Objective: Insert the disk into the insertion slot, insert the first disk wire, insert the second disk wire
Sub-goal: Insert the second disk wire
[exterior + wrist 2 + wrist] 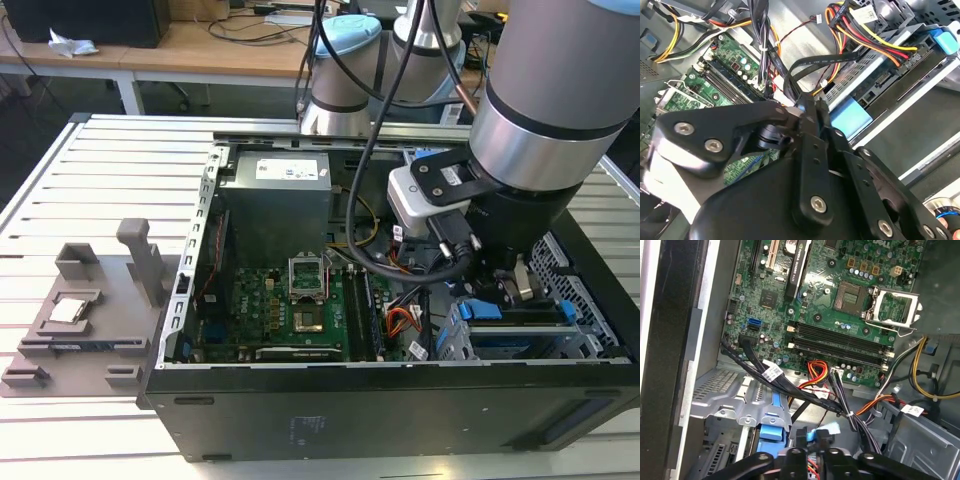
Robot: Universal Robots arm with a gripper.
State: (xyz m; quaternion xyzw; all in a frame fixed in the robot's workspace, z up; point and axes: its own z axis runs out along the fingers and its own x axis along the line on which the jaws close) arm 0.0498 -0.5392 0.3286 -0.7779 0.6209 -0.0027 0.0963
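A pale slatted metal table (70,170) carries everything. An open black computer case (380,415) sits on it, toward the near edge and the exterior view's right. Just beside the case, on the exterior view's left, lies a flat grey fixture plate (115,318) with upright posts.

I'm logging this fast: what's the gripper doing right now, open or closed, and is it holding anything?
Gripper: partly open and closing, apparently about to pinch the end of the black flat wire.
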